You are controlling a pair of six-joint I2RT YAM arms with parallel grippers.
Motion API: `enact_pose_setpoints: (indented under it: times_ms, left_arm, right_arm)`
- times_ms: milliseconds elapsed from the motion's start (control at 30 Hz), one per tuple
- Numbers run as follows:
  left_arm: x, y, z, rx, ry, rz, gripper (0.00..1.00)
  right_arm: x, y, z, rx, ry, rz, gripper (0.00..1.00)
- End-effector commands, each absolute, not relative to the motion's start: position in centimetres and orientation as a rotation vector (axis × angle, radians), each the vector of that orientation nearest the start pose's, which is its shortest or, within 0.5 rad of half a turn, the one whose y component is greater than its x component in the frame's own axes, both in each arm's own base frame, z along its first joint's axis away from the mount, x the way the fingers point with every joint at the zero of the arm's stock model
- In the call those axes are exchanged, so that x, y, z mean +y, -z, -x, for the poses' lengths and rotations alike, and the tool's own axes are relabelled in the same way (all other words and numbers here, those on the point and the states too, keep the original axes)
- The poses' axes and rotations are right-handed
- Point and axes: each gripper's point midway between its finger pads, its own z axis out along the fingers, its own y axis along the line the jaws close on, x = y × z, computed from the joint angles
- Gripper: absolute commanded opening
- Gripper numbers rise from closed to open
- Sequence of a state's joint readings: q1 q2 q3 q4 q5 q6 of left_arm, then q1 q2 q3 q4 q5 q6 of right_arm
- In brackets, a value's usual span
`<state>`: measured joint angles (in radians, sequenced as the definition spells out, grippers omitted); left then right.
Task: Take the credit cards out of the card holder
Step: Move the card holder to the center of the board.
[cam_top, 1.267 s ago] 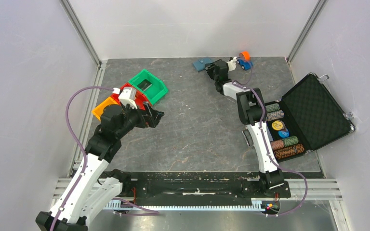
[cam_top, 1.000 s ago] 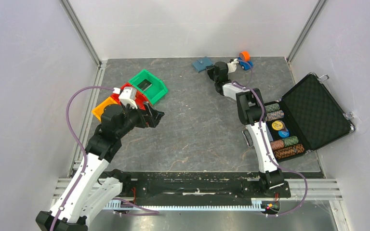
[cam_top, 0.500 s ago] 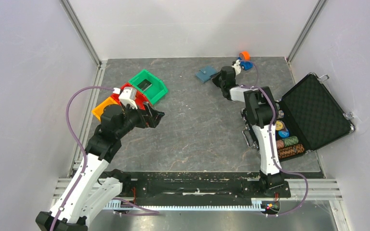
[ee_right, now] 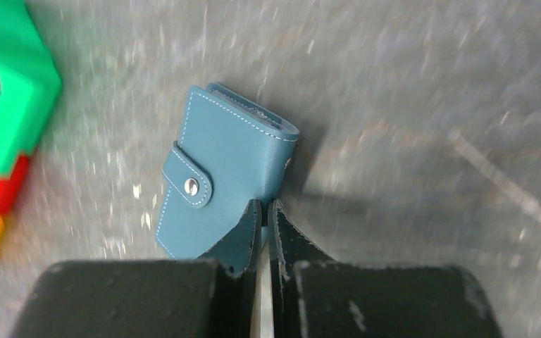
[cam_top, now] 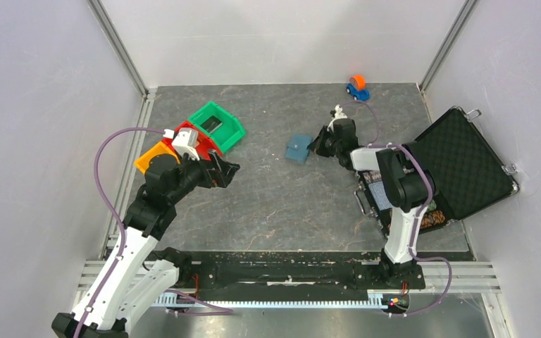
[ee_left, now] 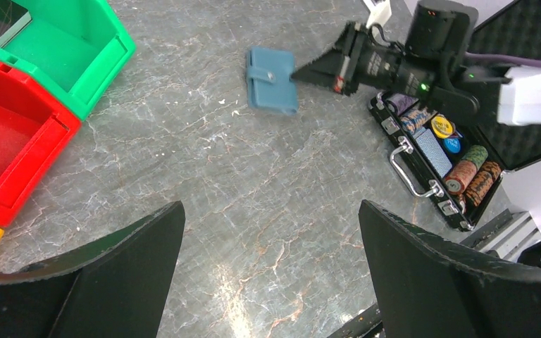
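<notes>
Card holder (ee_right: 218, 176): slate-blue bifold, closed, strap snapped across front with silver stud (white stitching along edges). Lies tilted, just right of centre in top view, centre-left in right wrist view. Lower right edge nipped between closed fingers of right gripper (ee_right: 263, 208). Lifted or resting: cannot tell.
</notes>
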<state>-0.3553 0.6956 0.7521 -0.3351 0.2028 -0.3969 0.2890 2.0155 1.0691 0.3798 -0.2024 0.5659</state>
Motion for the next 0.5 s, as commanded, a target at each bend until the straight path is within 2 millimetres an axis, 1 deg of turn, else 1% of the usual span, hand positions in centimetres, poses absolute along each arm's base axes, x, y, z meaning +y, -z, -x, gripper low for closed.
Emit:
enact_pose_setpoints:
  times_ms: [0,67,100,167,267,367,467]
  left_arm:
    - [-14.5,-26.3,-24.9,1.868,0.703,-0.088,1.0]
    - [-14.3,-26.0,-25.0,1.878,0.69,-0.085,1.0]
    - [-14.2,-26.0,-25.1,1.881,0.684,-0.082,1.0]
    - [-14.1,-25.6,-25.2,1.894,0.671,-0.077,1.0]
    - [-14.1,-24.8,-25.3,1.931,0.655,-0.083,1.0]
    - [-14.1,-23.8,-25.4,1.989,0.633,-0.097,1.0]
    - [-14.1,-22.6,-25.3,2.075,0.62,-0.072,1.0]
  right_arm:
    - [21.4,-2.1,-40.5,2.311,-0.706,0.093,0.0]
    - [21.8,-1.2,-37.2,2.358,-0.707,0.148,0.0]
    - [21.9,-1.1,-35.9,2.368,-0.714,0.162,0.0]
    - [22.6,-0.4,-32.7,2.401,-0.73,0.211,0.0]
    - [23.1,0.0,-28.8,2.423,-0.755,0.25,0.0]
    - [23.3,-0.2,-25.6,2.409,-0.811,0.232,0.0]
    - [23.2,-1.0,-23.7,2.375,-0.864,0.188,0.0]
